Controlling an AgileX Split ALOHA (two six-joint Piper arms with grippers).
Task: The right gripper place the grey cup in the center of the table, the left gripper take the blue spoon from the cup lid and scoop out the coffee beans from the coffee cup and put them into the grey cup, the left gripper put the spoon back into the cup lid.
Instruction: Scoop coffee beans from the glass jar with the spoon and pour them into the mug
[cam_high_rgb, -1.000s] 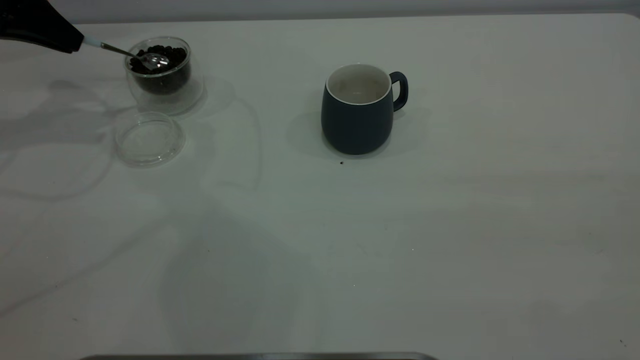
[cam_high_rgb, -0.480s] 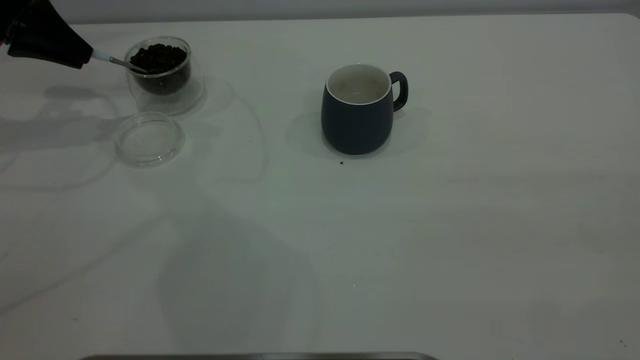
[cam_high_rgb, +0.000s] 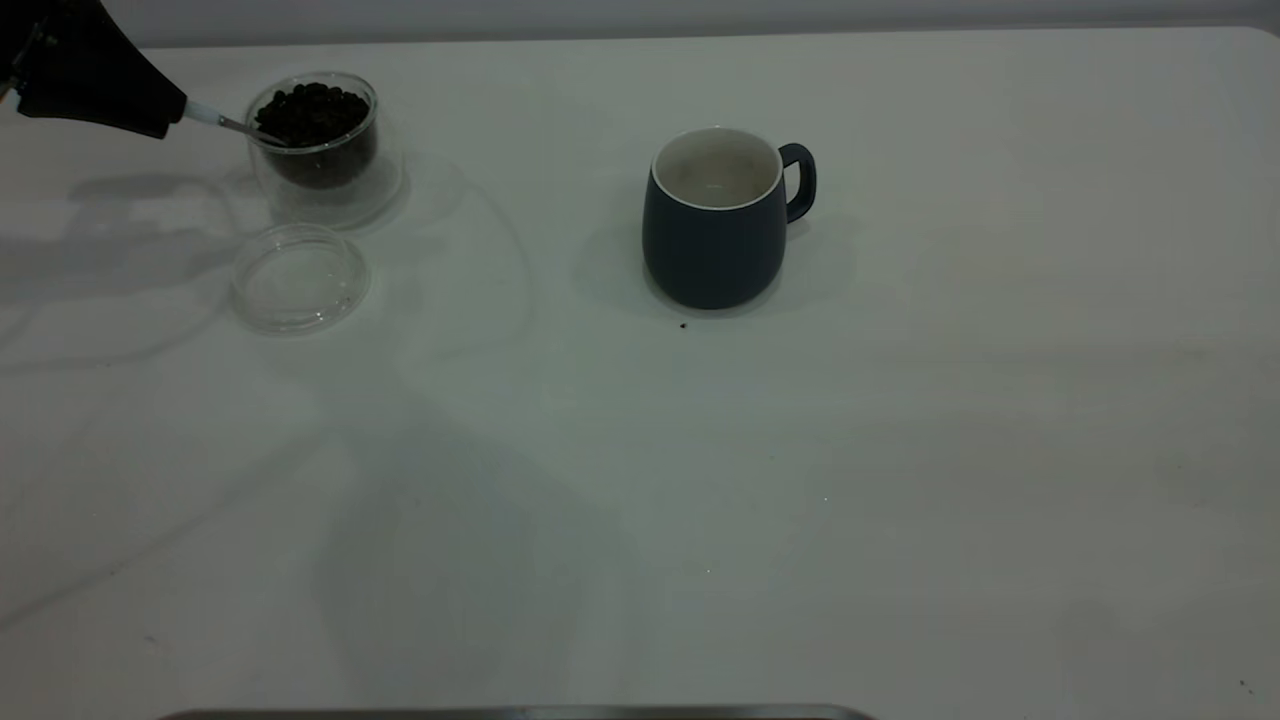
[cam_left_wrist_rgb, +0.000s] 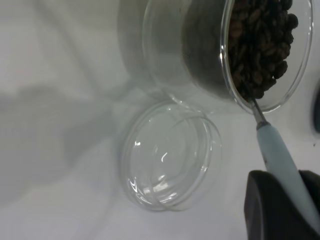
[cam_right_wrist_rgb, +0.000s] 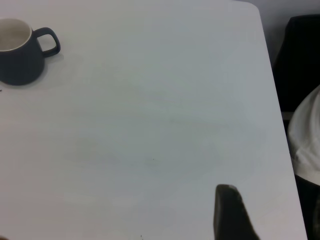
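Since a second ago: spoon bowl no longer lying shiny atop the beans, now sunk into the heap. Since half a second ago: almost no change, coffee cup (cam_high_rgb: 318, 140) nudged slightly left.

Left gripper (cam_high_rgb: 150, 112) at far-left rear of table (cam_high_rgb: 900, 450), clenched on pale handle of blue spoon (cam_high_rgb: 215, 120). Metal neck crossing the glass rim, bowl buried in coffee beans (cam_high_rgb: 312, 112), not visible. Same in left wrist view: handle (cam_left_wrist_rgb: 280, 165) pinched in the black fingers (cam_left_wrist_rgb: 270, 210), neck dipping under the beans (cam_left_wrist_rgb: 260, 45).

Coffee cup: clear double-walled glass, heaped with dark beans to near the rim.
Cup lid (cam_high_rgb: 300, 277): clear, flat on table just in front of coffee cup, apart from it, nothing in it.
Grey cup (cam_high_rgb: 715, 225): upright near table centre, well apart from the glass, handle toward the right, off-white inside; no beans seen in it.

Right gripper (cam_right_wrist_rgb: 231, 212): only a dark finger showing in its wrist view, over bare table well clear of grey cup (cam_right_wrist_rgb: 22, 50); fingers part open.
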